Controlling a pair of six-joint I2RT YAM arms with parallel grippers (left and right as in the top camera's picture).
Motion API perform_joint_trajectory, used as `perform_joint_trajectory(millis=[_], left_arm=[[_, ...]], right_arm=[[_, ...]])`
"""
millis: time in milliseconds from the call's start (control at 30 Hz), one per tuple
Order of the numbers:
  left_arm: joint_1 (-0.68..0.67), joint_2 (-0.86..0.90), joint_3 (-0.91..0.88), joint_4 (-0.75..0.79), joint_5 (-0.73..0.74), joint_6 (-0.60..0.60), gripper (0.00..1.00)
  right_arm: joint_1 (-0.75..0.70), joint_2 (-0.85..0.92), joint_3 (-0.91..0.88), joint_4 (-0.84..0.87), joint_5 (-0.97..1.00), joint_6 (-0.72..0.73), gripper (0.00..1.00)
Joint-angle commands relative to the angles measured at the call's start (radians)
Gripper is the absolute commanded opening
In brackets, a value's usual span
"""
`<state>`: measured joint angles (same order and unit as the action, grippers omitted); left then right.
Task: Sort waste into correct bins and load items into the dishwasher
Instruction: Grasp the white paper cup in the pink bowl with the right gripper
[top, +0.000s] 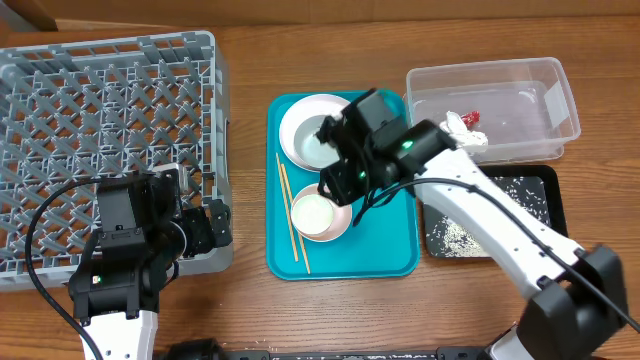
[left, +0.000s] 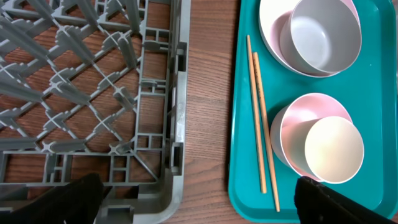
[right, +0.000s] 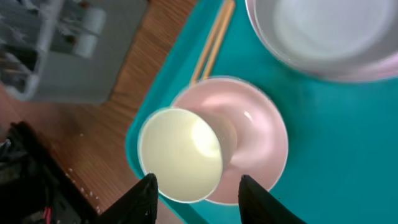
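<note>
My right gripper (top: 340, 172) is open and is moving toward the small white cup (right: 180, 155), which stands in the pink bowl (right: 261, 137) on the teal tray (top: 390, 250). Its fingers (right: 202, 193) are still above the cup's rim without touching it. The pale bowl (left: 326, 34) sits in the white plate (top: 295, 125) at the tray's far end. The chopsticks (top: 292, 215) lie along the tray's left side. My left gripper (left: 199, 205) is open and empty by the near corner of the grey dish rack (top: 100, 100). The red-and-white wrapper (top: 465, 125) lies in the clear tub (top: 500, 80). Rice grains (top: 455, 235) lie in the black tray (top: 550, 185).
The rack fills the left of the table, its near right corner (left: 174, 186) close to the tray's edge (left: 239, 186), with a strip of bare wood between. My left arm's cables loop over the rack's front edge. The tub and black tray stand right of the teal tray.
</note>
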<state>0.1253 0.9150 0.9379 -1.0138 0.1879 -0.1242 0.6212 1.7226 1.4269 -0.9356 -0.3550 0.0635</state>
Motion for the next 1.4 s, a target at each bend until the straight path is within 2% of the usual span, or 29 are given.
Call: perform_joint_trajectory(millis=[0, 267, 1367], left_arm=[[0.005, 0.001, 0.02, 0.001, 0.015, 0.016, 1.0], [0.005, 0.001, 0.02, 0.0, 0.016, 0.016, 1.0], [0.005, 0.001, 0.02, 0.0, 0.015, 0.016, 1.0]], right_arm=[[0.004, 0.008, -0.087, 0.053, 0.06, 0.135, 0.44], [0.018, 0.008, -0.198, 0.146, 0.045, 0.151, 0.44], [0.019, 0.008, -0.198, 0.146, 0.04, 0.151, 0.44]])
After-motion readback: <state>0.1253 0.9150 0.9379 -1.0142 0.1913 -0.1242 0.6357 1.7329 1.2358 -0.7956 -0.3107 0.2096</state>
